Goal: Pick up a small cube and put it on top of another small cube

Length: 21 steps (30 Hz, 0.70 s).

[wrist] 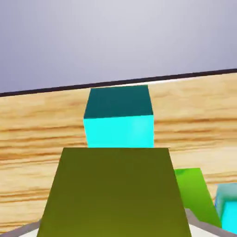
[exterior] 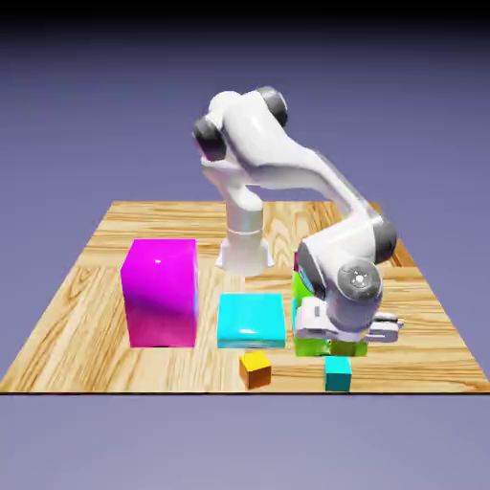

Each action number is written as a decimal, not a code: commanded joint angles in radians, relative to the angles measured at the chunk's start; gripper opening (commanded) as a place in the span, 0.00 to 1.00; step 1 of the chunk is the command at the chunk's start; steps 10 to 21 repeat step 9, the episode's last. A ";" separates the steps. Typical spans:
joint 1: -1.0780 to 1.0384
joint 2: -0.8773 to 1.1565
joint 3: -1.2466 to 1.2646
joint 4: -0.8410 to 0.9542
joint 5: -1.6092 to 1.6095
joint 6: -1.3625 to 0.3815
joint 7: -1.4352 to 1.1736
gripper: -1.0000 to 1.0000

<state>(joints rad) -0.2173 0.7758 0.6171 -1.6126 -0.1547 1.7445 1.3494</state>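
In the hand view a small yellow cube (wrist: 115, 190), olive in shadow, fills the lower middle, and my gripper (wrist: 115, 233) is shut on it, its tips almost hidden at the bottom corners. Just beyond it a small cyan cube (wrist: 119, 122) rests on the wooden table near the edge. In the exterior view the hand (exterior: 337, 325) hangs low near the table's front, right above and behind that small cyan cube (exterior: 337, 373). The hand partly hides the yellow cube there. A small orange cube (exterior: 256, 368) lies to the exterior view's left of the cyan one.
A big lime-green block (exterior: 304, 287) stands right behind the hand, also seen as the green wedge (wrist: 194, 194). A big cyan block (exterior: 251, 319) and a tall magenta block (exterior: 161, 292) stand toward the exterior view's left. The table's front edge (exterior: 239, 390) runs close by.
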 commanded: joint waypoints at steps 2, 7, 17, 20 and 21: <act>0.000 0.021 -0.011 -0.069 -0.016 0.086 0.005 0.00; 0.000 0.006 -0.003 -0.021 -0.006 0.025 0.002 1.00; 0.000 -0.010 0.005 0.034 0.005 -0.044 -0.002 1.00; 0.000 -0.010 0.005 0.034 0.005 -0.044 -0.002 1.00; 0.000 -0.010 0.005 0.034 0.005 -0.044 -0.002 1.00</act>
